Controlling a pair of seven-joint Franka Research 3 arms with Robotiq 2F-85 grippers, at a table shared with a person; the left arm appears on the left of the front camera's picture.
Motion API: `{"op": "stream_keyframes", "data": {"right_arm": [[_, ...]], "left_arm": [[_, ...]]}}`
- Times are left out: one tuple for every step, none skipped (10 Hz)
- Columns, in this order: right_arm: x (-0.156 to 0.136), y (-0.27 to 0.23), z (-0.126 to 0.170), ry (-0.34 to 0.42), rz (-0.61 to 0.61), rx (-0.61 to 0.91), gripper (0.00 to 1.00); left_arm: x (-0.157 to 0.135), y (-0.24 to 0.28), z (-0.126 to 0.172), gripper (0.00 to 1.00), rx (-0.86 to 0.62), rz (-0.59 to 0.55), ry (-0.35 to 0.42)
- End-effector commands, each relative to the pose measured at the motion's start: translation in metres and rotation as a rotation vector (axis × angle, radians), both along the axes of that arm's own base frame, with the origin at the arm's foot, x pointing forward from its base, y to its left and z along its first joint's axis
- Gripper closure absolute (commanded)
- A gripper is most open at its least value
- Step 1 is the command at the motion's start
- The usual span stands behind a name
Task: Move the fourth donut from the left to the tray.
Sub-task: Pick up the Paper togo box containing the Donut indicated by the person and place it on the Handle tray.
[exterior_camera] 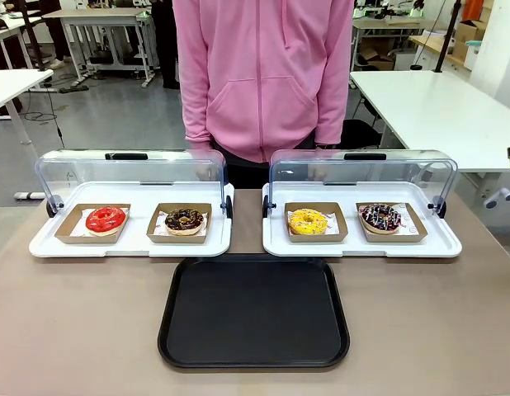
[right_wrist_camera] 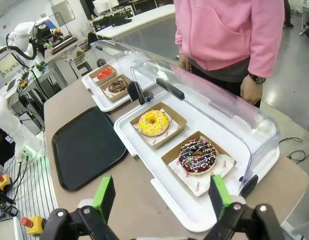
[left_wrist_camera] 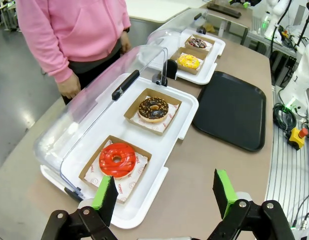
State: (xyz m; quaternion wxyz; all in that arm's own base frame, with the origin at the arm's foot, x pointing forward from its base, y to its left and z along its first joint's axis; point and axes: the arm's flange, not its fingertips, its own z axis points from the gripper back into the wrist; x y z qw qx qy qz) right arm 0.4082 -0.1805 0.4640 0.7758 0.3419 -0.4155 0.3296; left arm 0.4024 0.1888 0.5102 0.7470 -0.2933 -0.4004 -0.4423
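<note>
Four donuts line the far side of the tabletop (exterior_camera: 73, 330), two to each white tray, with the clear lids (exterior_camera: 131, 169) tipped up toward the far edge. The fourth donut (exterior_camera: 380, 218), chocolate-glazed with pink and white sprinkles, sits in its brown cardboard holder (exterior_camera: 412, 229) at the right end of the right-hand white tray (exterior_camera: 362, 246), just beside the yellow donut (exterior_camera: 308, 221) at that tray's left end. The left-hand white tray (exterior_camera: 131, 246) carries a red donut (exterior_camera: 106, 219) and a chocolate donut with tan sprinkles (exterior_camera: 184, 219). The black tray (exterior_camera: 253, 312) lies at the middle of the tabletop's near edge, just in front of the gap between the two white trays. The left gripper (left_wrist_camera: 164, 187) hangs off the tabletop's left end, fingers spread wide and holding nothing; the right gripper (right_wrist_camera: 160, 192) hangs off the right end, likewise spread and released, with the fourth donut nearest it. A person (exterior_camera: 263, 74) in a pink hoodie stands at the far edge, arms down
</note>
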Motion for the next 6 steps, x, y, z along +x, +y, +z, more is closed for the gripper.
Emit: {"op": "stream_keyframes", "data": {"right_arm": [[0.0023,0.0011,0.0007,-0.028,0.001,0.02,0.0],[0.0023,0.0011,0.0007,-0.028,0.001,0.02,0.0],[0.0023,0.0011,0.0007,-0.028,0.001,0.02,0.0],[0.0023,0.0011,0.0007,-0.028,0.001,0.02,0.0],[0.0023,0.0011,0.0007,-0.028,0.001,0.02,0.0],[0.0023,0.0011,0.0007,-0.028,0.001,0.02,0.0]], "left_arm": [[0.0002,0.0002,0.0022,0.0,-0.015,-0.002,-0.004],[0.0002,0.0002,0.0022,0.0,-0.015,-0.002,-0.004],[0.0002,0.0002,0.0022,0.0,-0.015,-0.002,-0.004],[0.0002,0.0002,0.0022,0.0,-0.015,-0.002,-0.004],[0.0002,0.0002,0.0022,0.0,-0.015,-0.002,-0.004],[0.0002,0.0002,0.0022,0.0,-0.015,-0.002,-0.004]]}}
